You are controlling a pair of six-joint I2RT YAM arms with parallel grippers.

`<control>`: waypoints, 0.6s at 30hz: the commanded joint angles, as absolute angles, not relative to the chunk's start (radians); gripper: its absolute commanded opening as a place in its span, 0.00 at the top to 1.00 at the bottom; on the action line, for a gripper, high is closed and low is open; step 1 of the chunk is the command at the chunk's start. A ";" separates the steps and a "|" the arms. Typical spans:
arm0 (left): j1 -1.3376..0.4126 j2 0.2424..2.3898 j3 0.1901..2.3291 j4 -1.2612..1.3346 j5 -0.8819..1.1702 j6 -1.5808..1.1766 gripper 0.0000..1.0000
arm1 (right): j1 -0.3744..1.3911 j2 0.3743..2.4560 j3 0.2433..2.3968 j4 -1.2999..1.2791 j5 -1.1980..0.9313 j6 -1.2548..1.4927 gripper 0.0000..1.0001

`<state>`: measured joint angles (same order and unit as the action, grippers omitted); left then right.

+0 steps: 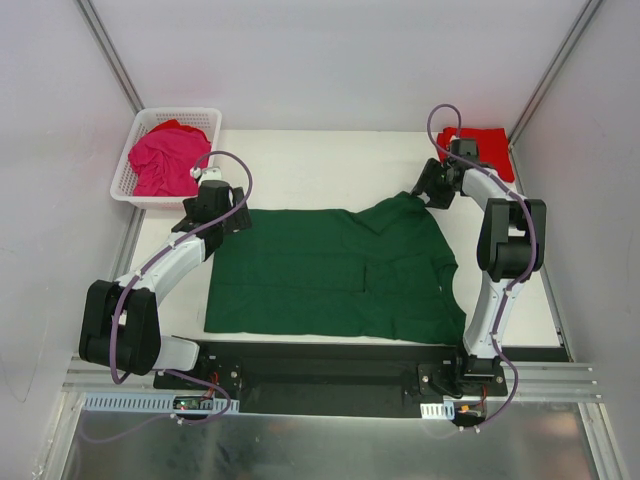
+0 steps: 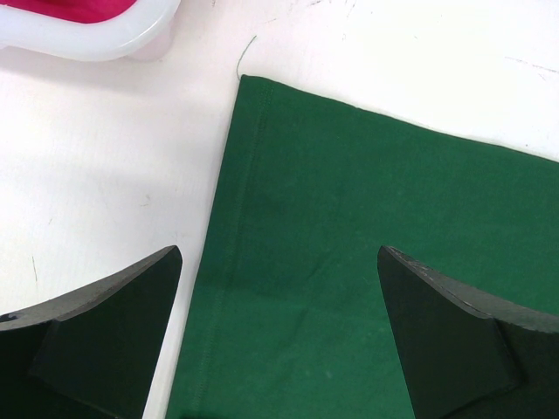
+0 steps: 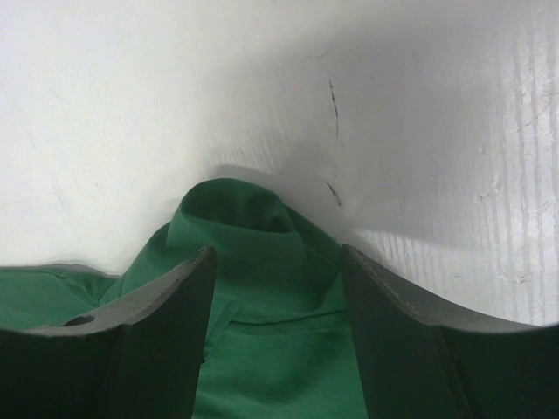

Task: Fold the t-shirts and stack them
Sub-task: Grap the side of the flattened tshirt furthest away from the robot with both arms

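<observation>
The dark green t-shirt [image 1: 330, 275] lies spread flat on the white table. My left gripper [image 1: 226, 220] is open just above its far left corner, fingers straddling the hem [image 2: 279, 253], and the cloth [image 2: 367, 218] lies flat between them. My right gripper [image 1: 420, 196] is open over a bunched fold at the shirt's far right corner [image 3: 262, 227], which is drawn up into a peak between the fingers [image 3: 272, 251]. The bright red t-shirt [image 1: 490, 150] lies at the far right, behind the right arm. The magenta pink t-shirt [image 1: 165, 155] sits crumpled in the basket.
The white lattice basket [image 1: 128, 195] stands at the far left corner, and its rim shows in the left wrist view [image 2: 87, 39]. White enclosure walls stand on three sides. Bare table shows beyond the green shirt and to its right.
</observation>
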<state>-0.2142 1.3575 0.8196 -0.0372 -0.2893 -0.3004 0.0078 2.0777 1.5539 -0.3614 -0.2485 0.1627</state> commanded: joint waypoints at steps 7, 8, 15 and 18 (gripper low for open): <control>-0.206 1.358 0.808 -0.012 -0.296 -0.319 0.05 | 0.002 2.045 1.508 -0.347 -0.255 0.144 0.41; -0.206 1.358 0.807 -0.012 -0.298 -0.321 0.05 | 0.002 2.046 1.508 -0.347 -0.255 0.147 0.43; -0.203 1.358 0.811 -0.011 -0.299 -0.318 0.05 | 0.002 2.056 1.520 -0.348 -0.261 0.146 0.64; -0.202 1.361 0.811 -0.011 -0.298 -0.319 0.05 | 0.003 2.052 1.519 -0.350 -0.262 0.144 0.69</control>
<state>-0.2138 1.3575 0.8181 -0.0338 -0.2893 -0.3012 0.0078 2.0777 1.5078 -0.3588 -0.2501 0.1555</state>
